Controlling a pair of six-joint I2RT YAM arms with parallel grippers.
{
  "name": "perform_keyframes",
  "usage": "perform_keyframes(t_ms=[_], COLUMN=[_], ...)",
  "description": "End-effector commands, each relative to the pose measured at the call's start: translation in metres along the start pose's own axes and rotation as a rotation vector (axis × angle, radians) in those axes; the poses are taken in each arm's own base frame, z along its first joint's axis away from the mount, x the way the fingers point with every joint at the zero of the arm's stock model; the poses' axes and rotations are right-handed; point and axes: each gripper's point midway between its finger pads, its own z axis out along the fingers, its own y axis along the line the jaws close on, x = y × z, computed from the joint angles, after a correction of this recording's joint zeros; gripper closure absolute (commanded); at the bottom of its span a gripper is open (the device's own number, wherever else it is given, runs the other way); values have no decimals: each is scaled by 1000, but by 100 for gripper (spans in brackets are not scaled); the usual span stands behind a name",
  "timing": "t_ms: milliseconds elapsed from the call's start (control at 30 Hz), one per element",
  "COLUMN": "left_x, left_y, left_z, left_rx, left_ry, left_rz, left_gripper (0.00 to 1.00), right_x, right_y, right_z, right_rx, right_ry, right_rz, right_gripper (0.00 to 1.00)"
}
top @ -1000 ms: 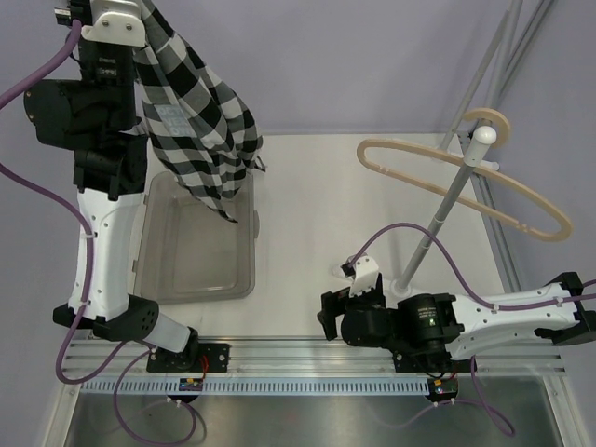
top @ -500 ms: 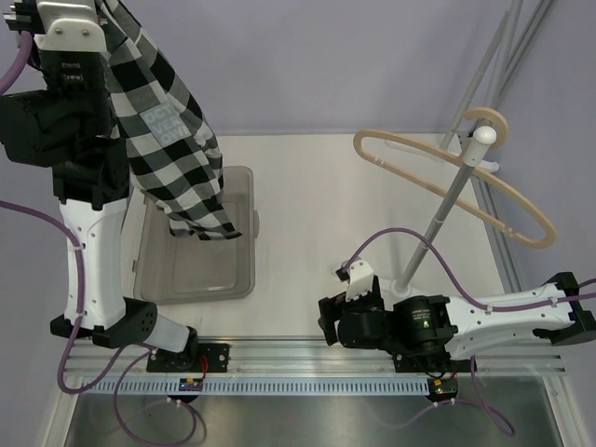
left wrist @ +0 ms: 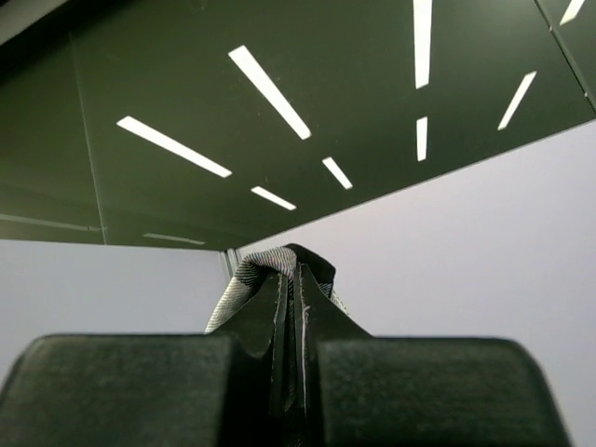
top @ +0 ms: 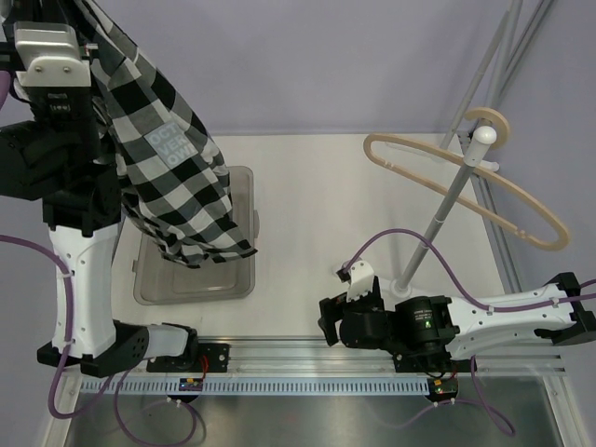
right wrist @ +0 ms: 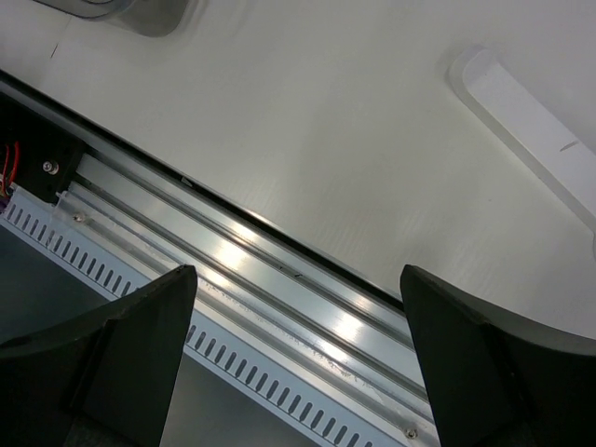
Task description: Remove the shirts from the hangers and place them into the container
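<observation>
The black-and-white check shirt hangs from high at the top left, its lower end dangling over the clear container on the table. In the left wrist view my left gripper is shut on a bunched fold of the shirt. The beige hanger hangs bare on the grey stand pole at the right, with no shirt on it. My right gripper lies low by the front rail, open and empty, far from both. In its own view the right gripper has bare rail between its fingers.
The stand's white knob tops the pole, and a white foot of the stand lies on the table. The aluminium rail runs along the near edge. A corner of the tub shows in the right wrist view.
My left arm has swung left and nearer with the shirt, which now hangs lower over the container. The hanger has rocked slightly on its pole. The right arm has stayed put.
</observation>
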Motion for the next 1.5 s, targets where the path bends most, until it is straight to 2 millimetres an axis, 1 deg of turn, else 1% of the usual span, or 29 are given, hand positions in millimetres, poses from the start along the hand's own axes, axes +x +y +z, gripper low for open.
perform_keyframes(t_ms=[0,67,167,200,267,300,333,400,433,500,533,600,633,700,767,800,833,933,1000,1033,1067,1100,1133,1167,1267,1333,1367,1433,1467], left_x=[-1,12,40,60,76,98,103,118,131,138,139,139,143,139,149,143,145,144,154,153,157,160,168,167,181,186,193,198,209], left_y=[12,9,3,-6,-5,-15,-12,-16,-15,-13,-9,-11,-4,2,3,8,9,5,-11,-20,-37,-50,-64,-82,-121,-137,-144,-145,-144], left_z=[-10,-14,-24,-31,-42,-52,-58,-67,-74,-80,-83,-88,-92,-97,-106,-110,-114,-126,-139,-143,-151,-156,-164,-168,-190,-199,-209,-221,-233], left_rx=[-74,-77,-80,-67,-91,-79,-90,-82,-90,-90,-95,-84,-100,-116,-119,-134,-136,-126,-74,-59,-9,31,66,148,250,272,280,248,207], left_ry=[-19,21,100,149,192,241,253,291,322,354,362,383,398,405,448,445,462,495,548,559,593,621,657,668,764,799,831,868,908], left_rz=[6,-12,-57,-69,-105,-117,-139,-157,-164,-167,-169,-175,-155,-148,-133,-129,-130,-170,-232,-302,-387,-449,-495,-554,-731,-828,-851,-874,-865], left_gripper=[100,100,100,100,100,100,100,100,100,100,100,100,100,100,100,100,100,100,100,100,100,100,100,100,100,100,100,100,100], right_x=[-2,-2,-4,-4,-6,-6,-7,-5,-7,-4,-6,-6,-7,-8,-8,-9,-9,-10,-13,-15,-19,-21,-26,-28,-32,-31,-31,-30,-29], right_y=[7,9,11,11,10,9,9,7,7,4,4,4,4,5,8,10,12,14,12,13,15,15,16,17,16,16,15,12,10], right_z=[0,2,3,3,2,2,1,1,-1,0,-1,-1,-2,-1,0,0,0,0,1,0,-1,-2,-3,-4,-4,-5,-5,-6,-5], right_rx=[-25,-26,-28,-27,-34,-34,-42,-46,-55,-57,-64,-72,-78,-84,-94,-98,-106,-114,-105,-110,-119,-116,-122,-126,-124,-125,-126,-125,-121], right_ry=[-17,-18,-26,-29,-37,-41,-46,-48,-55,-57,-63,-69,-75,-79,-81,-82,-83,-89,-105,-115,-131,-137,-152,-157,-173,-172,-172,-172,-176], right_rz=[29,24,20,21,23,27,30,34,45,47,57,55,57,48,44,44,43,43,47,55,57,55,65,59,60,61,65,73,82], right_gripper=[0,0,1,1,0,1,1,0,1,1,0,0,1,1,1,1,1,1,0,1,0,1,1,1,1,0,0,1,0])
